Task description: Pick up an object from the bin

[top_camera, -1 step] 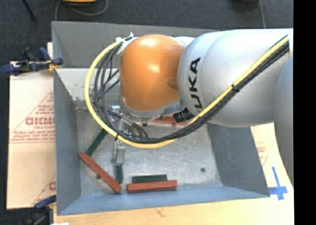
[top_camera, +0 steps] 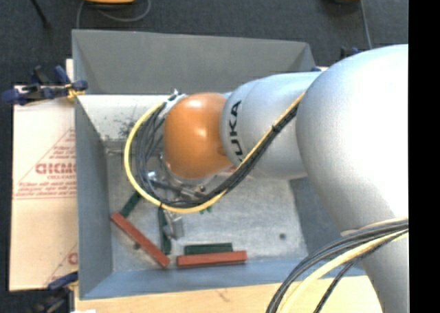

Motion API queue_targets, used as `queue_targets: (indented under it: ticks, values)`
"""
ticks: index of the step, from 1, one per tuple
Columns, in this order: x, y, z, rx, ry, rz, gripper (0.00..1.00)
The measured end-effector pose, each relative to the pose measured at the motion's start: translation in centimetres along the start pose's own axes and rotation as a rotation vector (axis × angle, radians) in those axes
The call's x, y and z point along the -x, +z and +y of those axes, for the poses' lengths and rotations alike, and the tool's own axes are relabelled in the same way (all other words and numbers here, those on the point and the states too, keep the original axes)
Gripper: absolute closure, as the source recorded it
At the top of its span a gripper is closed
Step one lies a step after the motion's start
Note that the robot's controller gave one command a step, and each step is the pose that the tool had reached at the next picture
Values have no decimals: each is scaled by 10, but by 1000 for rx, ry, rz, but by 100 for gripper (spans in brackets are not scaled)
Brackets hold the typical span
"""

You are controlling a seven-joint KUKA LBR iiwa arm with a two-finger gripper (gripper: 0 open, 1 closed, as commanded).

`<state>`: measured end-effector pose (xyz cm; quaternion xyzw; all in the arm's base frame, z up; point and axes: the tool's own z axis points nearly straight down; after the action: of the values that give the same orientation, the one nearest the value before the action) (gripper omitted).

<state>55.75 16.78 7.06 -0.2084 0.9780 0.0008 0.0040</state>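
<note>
My gripper (top_camera: 172, 223) hangs below the orange wrist cover, low over the bin's front left part. Right beside it a dark green stick (top_camera: 164, 237) stands nearly upright in the view, touching or very close to the gripper. A red-brown bar (top_camera: 139, 239) lies slanted just to its left. Toward the front wall a second red bar (top_camera: 212, 258) lies flat, with a dark green bar (top_camera: 208, 249) along its far side. Another dark green piece (top_camera: 129, 204) pokes out on the left, partly hidden by the cables.
The arm and its orange cover hide the middle of the bin. Small dark specks dot the floor at the back left, and one lies at the right. The bin's left and front walls are close to the bars.
</note>
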Motion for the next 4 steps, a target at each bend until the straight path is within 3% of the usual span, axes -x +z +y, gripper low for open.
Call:
queue_targets:
  ticks: [1, 2, 3, 4]
  values:
    - [-20, -31, -24, -1, -263, 2, 0]
    - [-8, -32, -10, 2, -592, 2, 0]
    - [-1, 1, -8, 3, -942, 1, 0]
    - [-8, 0, 1, 5, -1244, 3, 0]
